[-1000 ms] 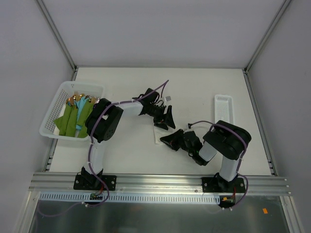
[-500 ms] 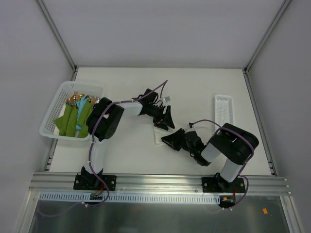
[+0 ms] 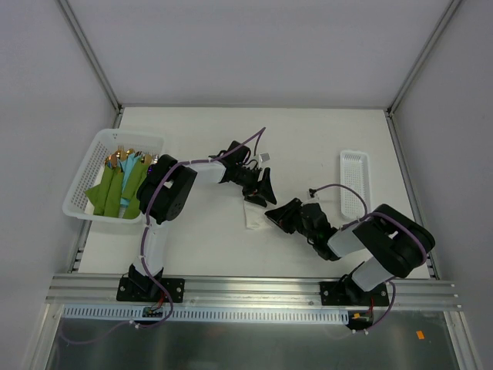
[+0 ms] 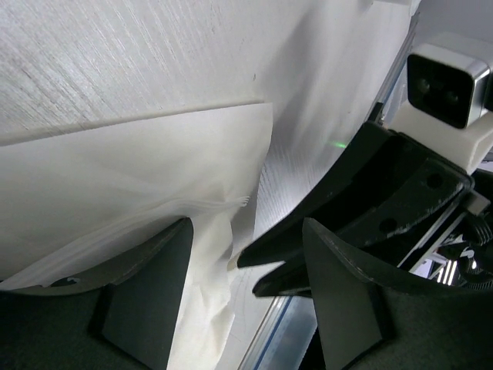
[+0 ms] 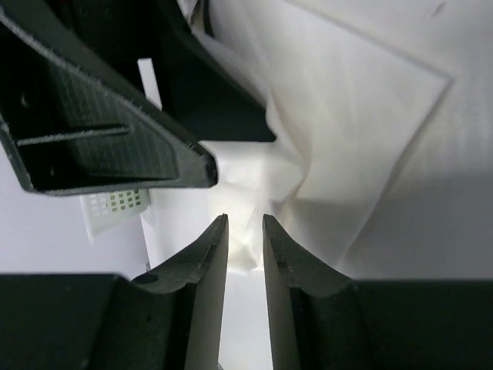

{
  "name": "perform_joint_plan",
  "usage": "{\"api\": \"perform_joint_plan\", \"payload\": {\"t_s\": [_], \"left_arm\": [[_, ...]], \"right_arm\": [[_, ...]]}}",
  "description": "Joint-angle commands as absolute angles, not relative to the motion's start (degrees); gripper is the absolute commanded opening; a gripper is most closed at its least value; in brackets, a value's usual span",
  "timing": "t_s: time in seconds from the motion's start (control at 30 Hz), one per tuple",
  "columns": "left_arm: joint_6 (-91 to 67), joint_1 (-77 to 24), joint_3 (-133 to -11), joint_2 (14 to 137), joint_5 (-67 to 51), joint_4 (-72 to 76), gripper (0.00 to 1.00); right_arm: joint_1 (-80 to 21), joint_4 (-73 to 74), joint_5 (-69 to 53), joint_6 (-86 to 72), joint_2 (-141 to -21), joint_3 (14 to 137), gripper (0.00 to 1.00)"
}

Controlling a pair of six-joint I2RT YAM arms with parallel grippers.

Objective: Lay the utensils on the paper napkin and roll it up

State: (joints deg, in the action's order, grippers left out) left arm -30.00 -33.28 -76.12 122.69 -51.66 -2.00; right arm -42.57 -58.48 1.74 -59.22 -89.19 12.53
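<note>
The white paper napkin [image 3: 252, 218] lies crumpled and partly folded at mid-table. No black spoon or fork shows in any view. My left gripper [image 3: 264, 193] is open just behind the napkin. In the left wrist view its jaws [image 4: 246, 227] stand wide apart, and the napkin [image 4: 115, 169] bunches against the left finger. My right gripper [image 3: 275, 216] points at the napkin from the right. In the right wrist view its fingers [image 5: 245, 220] stand a narrow gap apart, with a crumpled fold of the napkin [image 5: 354, 131] right at the tips. The two grippers nearly touch.
A white basket [image 3: 77, 185] at the left holds green and teal cloths with gold cutlery. A narrow white tray [image 3: 354, 181] lies at the right. The right gripper's fingers [image 4: 362, 193] fill the left wrist view's right side.
The right arm's elbow swung out to the right, and its gripper shifted slightly right and away. More of the napkin now shows. The left gripper barely moved.
</note>
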Motion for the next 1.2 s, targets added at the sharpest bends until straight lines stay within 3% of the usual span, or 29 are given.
{"api": "perform_joint_plan", "payload": {"t_s": [0.0,0.37,0.93,1.17], "left_arm": [[-27.3,-32.8,-74.9,124.1,-49.8,-2.8,0.61],[-28.0,-32.2,-75.2,123.5,-50.8,-2.7,0.61],[-27.8,-32.0,-74.7,124.6,-51.7,-2.6,0.60],[-28.2,-31.9,-75.3,125.2,-52.4,-2.5,0.60]], "right_arm": [[-40.3,-57.4,3.4,-56.5,-88.9,13.4,0.27],[-38.8,-57.2,3.2,-57.3,-93.8,14.2,0.27],[-37.2,-62.1,-2.1,-56.3,-89.9,15.5,0.15],[-35.9,-70.7,-4.8,-59.2,-96.3,15.2,0.10]]}}
